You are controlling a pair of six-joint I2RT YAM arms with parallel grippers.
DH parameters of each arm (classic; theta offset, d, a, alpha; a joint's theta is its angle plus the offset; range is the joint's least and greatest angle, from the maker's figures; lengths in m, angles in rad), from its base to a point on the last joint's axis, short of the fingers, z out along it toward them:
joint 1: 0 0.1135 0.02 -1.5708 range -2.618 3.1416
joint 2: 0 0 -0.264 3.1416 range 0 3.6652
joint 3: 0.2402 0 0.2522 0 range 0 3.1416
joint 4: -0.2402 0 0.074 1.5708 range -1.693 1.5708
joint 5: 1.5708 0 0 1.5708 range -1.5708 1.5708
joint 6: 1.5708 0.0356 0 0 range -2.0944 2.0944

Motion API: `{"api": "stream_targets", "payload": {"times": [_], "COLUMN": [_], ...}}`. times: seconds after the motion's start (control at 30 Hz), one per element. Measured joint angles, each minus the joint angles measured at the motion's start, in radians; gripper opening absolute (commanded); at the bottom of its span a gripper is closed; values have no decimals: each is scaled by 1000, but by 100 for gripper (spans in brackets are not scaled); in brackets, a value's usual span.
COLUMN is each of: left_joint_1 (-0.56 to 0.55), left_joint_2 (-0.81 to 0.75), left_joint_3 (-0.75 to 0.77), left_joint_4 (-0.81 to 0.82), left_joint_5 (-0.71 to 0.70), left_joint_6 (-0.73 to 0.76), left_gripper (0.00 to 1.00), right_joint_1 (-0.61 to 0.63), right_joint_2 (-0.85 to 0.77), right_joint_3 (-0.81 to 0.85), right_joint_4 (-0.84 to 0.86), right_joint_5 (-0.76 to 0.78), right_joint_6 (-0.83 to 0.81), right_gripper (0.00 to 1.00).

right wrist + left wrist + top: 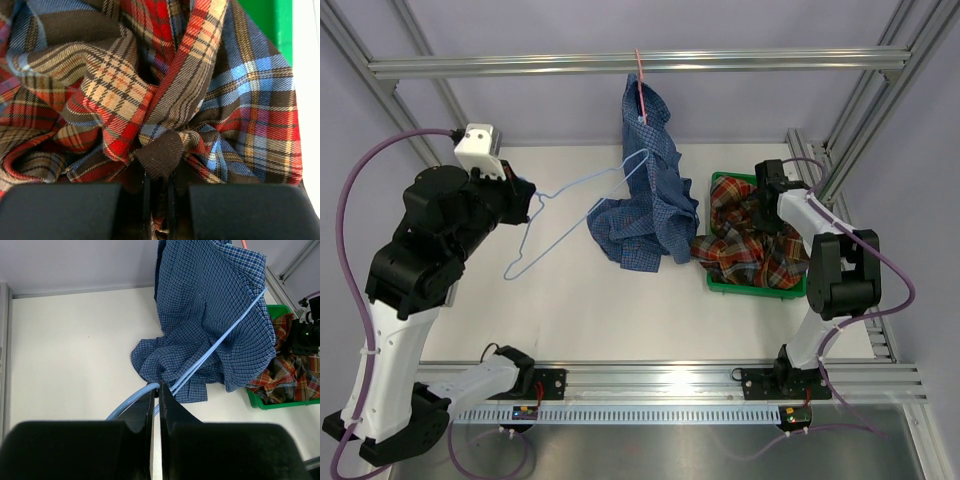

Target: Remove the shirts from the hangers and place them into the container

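The left gripper (pixel 156 392) has its jaws pressed together on the wire of the light blue hanger (pixel 215 343), which slants up across the blue shirt (pixel 650 200). That shirt hangs from the pink hanger (pixel 640 88) on the top rail (pixel 520 66), and its lower part is heaped mid-table (pixel 580 300). The right gripper (pixel 159 172) is down in the green tray (pixel 755 290) by the table's right edge. Its jaws are almost closed, pinching a dark fold of the plaid shirt (pixel 150 100) – bunched in the tray and spilling over the left rim.
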Motion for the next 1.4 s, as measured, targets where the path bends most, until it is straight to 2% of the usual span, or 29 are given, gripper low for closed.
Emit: {"api": "stream_targets", "payload": {"times": [0.1,0.13,0.2,0.27,0.33,0.5,0.7,0.8,0.87,1.07,1.1,1.23,1.33,1.4], "left_joint_1": [0,0,0,0,0,0,0,0,0,0,0,0,0,0], "left_joint_2": [-3,-5,-6,-6,-6,-6,-14,-21,-26,-90,-112,-210,-249,-245], "left_joint_3": [-15,-23,-37,-44,-45,-46,-46,-46,-46,-51,-55,-95,-101,-100], "left_joint_4": [10,12,14,16,16,14,-2,-3,-4,-13,-14,9,15,22], "left_joint_5": [21,26,32,36,39,41,56,81,105,270,320,543,703,800], "left_joint_6": [1,1,1,1,3,11,31,43,48,52,52,47,48,61], "left_gripper": [0,0,0,0,0,0,0,0,0,0,0,0,0,0], "right_joint_1": [3,6,21,45,73,106,106,106,105,106,106,106,106,106], "right_joint_2": [-3,-7,-24,-58,-116,-302,-485,-506,-510,-567,-581,-615,-638,-658], "right_joint_3": [-3,-10,-29,-37,-33,95,277,304,306,322,355,486,584,589], "right_joint_4": [4,10,16,6,-25,-146,-205,-225,-226,-223,-225,-218,-200,-153], "right_joint_5": [-21,-23,-21,-14,2,42,102,106,46,-380,-487,-735,-933,-1048], "right_joint_6": [0,0,-5,-11,-18,-26,-70,-95,-111,-135,-136,-130,-89,-40], "right_gripper": [35,49,54,65,68,100,100,99,99,96,95,93,86,84]}}
